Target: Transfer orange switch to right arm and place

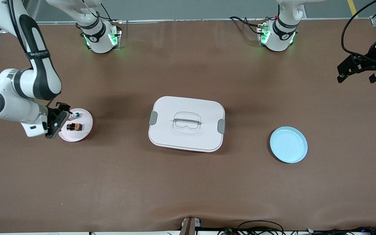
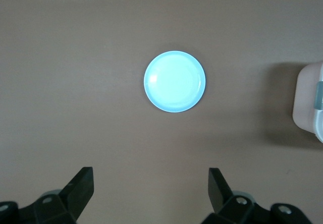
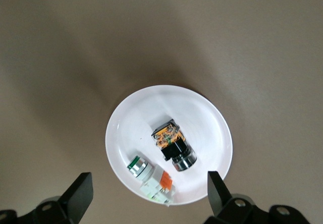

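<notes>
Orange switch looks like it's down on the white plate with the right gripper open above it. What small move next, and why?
Probably lift the right gripper straight up and clear. The small black orange switch lies on the round white plate beside a white piece with a green cap, and the open fingers touch neither. The left gripper waits open above the round light-blue plate.

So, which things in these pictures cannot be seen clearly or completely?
- Front view: the right gripper covers one edge of the round white plate.
- Front view: the small black orange switch is too small to read.
- Left wrist view: the picture edge cuts off the white lidded box.
- Front view: the picture edge crops the left gripper.
</notes>
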